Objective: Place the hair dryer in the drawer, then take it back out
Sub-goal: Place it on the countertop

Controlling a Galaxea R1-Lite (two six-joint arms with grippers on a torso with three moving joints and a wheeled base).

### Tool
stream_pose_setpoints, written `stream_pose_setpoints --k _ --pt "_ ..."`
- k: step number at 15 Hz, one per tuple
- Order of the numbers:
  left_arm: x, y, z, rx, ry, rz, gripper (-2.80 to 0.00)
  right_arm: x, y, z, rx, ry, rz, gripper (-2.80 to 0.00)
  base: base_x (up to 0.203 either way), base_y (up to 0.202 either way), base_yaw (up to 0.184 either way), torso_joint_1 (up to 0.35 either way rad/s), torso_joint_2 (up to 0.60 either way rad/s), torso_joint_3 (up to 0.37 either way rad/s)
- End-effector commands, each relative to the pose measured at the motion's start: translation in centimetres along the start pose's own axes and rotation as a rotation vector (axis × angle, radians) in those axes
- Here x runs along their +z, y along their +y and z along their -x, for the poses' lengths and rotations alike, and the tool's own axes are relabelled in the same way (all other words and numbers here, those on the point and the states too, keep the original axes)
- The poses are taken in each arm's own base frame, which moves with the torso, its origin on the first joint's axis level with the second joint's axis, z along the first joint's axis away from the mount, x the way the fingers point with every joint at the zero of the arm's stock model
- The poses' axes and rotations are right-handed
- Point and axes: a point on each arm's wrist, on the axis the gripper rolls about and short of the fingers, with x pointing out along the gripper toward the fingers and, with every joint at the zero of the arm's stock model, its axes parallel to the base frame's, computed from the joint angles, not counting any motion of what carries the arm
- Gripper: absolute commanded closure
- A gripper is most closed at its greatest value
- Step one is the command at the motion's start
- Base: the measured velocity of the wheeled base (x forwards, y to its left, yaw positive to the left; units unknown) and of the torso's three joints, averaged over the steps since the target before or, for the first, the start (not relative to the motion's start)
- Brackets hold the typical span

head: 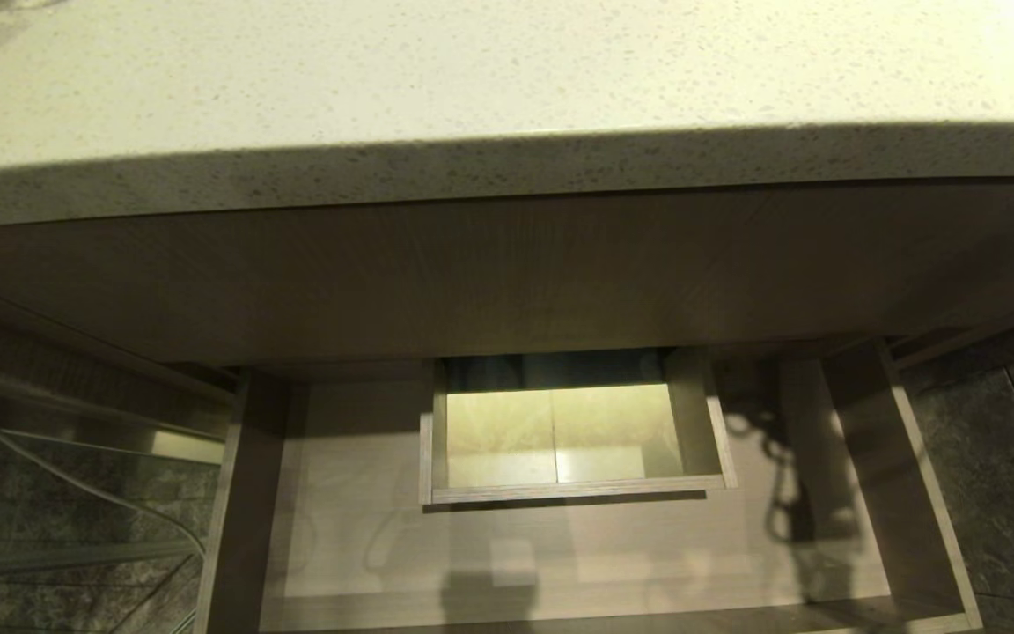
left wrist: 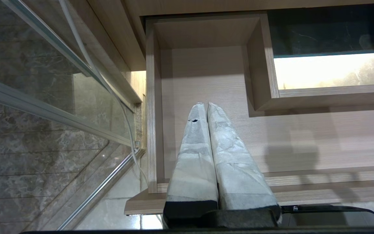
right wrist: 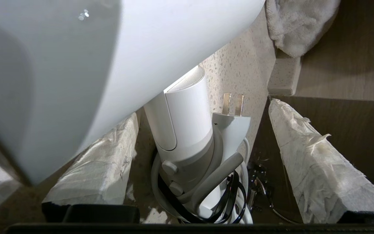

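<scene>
Standing pulled out under the speckled countertop (head: 472, 79): the drawer (head: 560, 563), beige floor bare around its walled cut-out (head: 577, 489). Hanging over the drawer's left part, the left gripper (left wrist: 205, 105), taped fingers (left wrist: 193, 156) pressed together on nothing. Straddling the hair dryer (right wrist: 183, 126) with fingers spread well apart, the right gripper (right wrist: 203, 113), neither pad (right wrist: 307, 152) touching it. Lying apparently on the speckled counter beside a white basin (right wrist: 109, 58), the dryer, plug (right wrist: 232, 120) and tied cord (right wrist: 219, 191) bunched at its handle. Resting nearby, a white towel (right wrist: 297, 22).
</scene>
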Motion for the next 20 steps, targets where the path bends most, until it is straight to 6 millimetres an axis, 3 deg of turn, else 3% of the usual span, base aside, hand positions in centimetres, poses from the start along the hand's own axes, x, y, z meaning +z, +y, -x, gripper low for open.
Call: stream_pose_setpoints --k 1,2,3,8,15,16,20 --pt "0.0 0.0 0.0 0.0 0.0 -0.001 0.0 0.2 -0.3 0.5 -0.014 -0.009 0.009 -2.8 0.0 0.0 0.0 0.0 0.0 0.0" --pt "0.0 0.0 0.0 0.0 0.0 0.0 0.0 0.4 -0.6 0.9 -0.024 -0.019 0.012 -2.8 0.0 0.0 0.0 0.0 0.0 0.0" --pt "0.0 0.0 0.0 0.0 0.0 0.0 0.0 0.5 -0.7 1.6 -0.033 -0.026 0.014 0.0 0.0 0.0 0.0 0.0 0.0 0.0" --pt "0.0 0.0 0.0 0.0 0.0 0.0 0.0 1.1 -0.9 6.6 -0.087 -0.049 0.016 0.0 0.0 0.0 0.0 0.0 0.0 0.0" --pt "0.0 0.0 0.0 0.0 0.0 0.0 0.0 1.2 1.3 16.8 -0.185 -0.07 0.023 0.0 0.0 0.0 0.0 0.0 0.0 0.0" --pt "0.0 0.0 0.0 0.0 0.0 0.0 0.0 0.9 1.9 18.0 -0.174 -0.036 0.02 0.0 0.0 0.0 0.0 0.0 0.0 0.0" --pt "0.0 0.0 0.0 0.0 0.0 0.0 0.0 -1.6 6.6 20.9 0.09 0.424 0.04 0.0 0.0 0.0 0.0 0.0 0.0 0.0"
